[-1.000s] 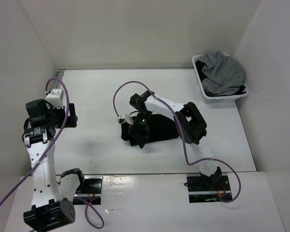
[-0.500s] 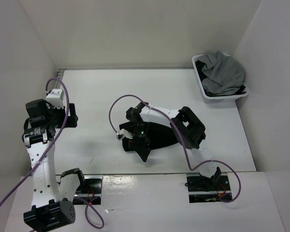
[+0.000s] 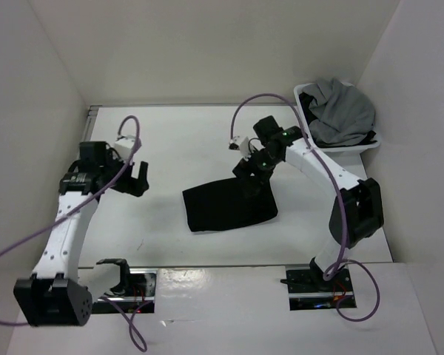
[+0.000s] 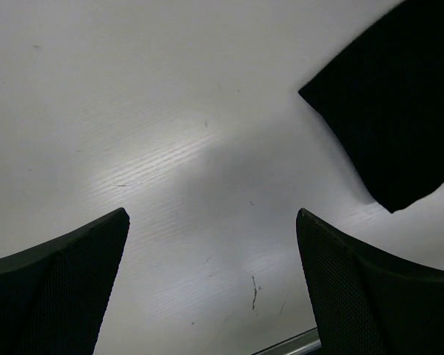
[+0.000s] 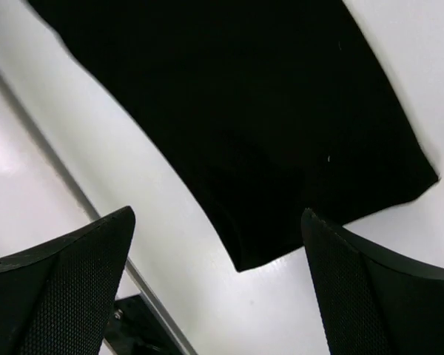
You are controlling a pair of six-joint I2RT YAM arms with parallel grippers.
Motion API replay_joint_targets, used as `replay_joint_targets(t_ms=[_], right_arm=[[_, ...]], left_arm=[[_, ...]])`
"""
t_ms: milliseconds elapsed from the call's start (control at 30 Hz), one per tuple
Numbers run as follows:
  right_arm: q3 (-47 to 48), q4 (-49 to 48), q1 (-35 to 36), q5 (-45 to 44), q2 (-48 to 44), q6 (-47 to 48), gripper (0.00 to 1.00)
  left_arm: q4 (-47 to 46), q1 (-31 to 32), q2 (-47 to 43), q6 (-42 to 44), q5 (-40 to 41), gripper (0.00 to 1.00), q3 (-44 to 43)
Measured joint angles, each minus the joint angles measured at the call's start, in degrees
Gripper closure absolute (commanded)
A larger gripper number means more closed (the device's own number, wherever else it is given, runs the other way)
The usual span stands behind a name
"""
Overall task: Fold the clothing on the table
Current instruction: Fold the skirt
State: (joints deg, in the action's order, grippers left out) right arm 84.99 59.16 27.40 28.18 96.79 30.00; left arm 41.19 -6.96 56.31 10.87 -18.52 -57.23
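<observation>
Clothing (image 3: pixel 229 205) lies flat near the middle of the table (image 3: pixel 170 133), a little toward the near edge, as a black, roughly rectangular patch. I have the left gripper (image 3: pixel 137 180) held over bare tabletop just left of the garment, its jaws spread wide and holding nothing. Its wrist camera shows both fingers (image 4: pixel 66 288) well apart, with a corner of the black cloth at the upper right. My right gripper (image 3: pixel 250 170) hangs over the far right corner of the cloth, jaws likewise wide apart and empty. In its wrist view the black fabric runs across behind the gap between them. At the far right corner of the table stands a white basket (image 3: pixel 316 142) heaped with a grey garment (image 3: pixel 344 111), well apart from the black piece.
</observation>
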Motion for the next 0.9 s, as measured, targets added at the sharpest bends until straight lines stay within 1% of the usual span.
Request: replay_joint_targets(t_ms=[100, 167, 233, 400, 533, 733, 900], right_arm=[[-6.6, -3.6, 0.2, -5.8, -1.8, -5.1, 0.03], [-10.1, -5.1, 1.2, -8.6, -1.2, -7.7, 0.04], [-12.2, -5.5, 1.7, -10.7, -0.5, -9.9, 0.04], [-13.1, -8.3, 1.8, -13.5, -0.4, -14.4, 0.04], [-14.4, -11.8, 1.8, -16.3, 0.2, -18.1, 0.04], [-14.4, -15.9, 1.8, -17.2, 5.4, -21.9, 0.04], [-13.7, -17.4, 1.9, -17.3, 9.9, -24.9, 0.04]], left_arm=[[-1.4, 6.4, 8.3, 0.7, 3.2, 0.01, 0.0], [-2.2, 7.8, 12.5, 0.5, 4.8, 0.01, 0.0], [-2.7, 7.9, 14.4, -0.2, 5.9, 0.01, 0.0], [-4.4, 5.3, 14.0, -1.9, 6.9, 0.01, 0.0], [-5.9, 2.6, 11.5, -2.4, 7.6, 0.01, 0.8], [-6.6, -1.3, 10.0, -3.2, 7.8, 0.01, 0.9], [-6.9, -2.5, 10.0, -3.6, 7.8, 0.01, 1.4]])
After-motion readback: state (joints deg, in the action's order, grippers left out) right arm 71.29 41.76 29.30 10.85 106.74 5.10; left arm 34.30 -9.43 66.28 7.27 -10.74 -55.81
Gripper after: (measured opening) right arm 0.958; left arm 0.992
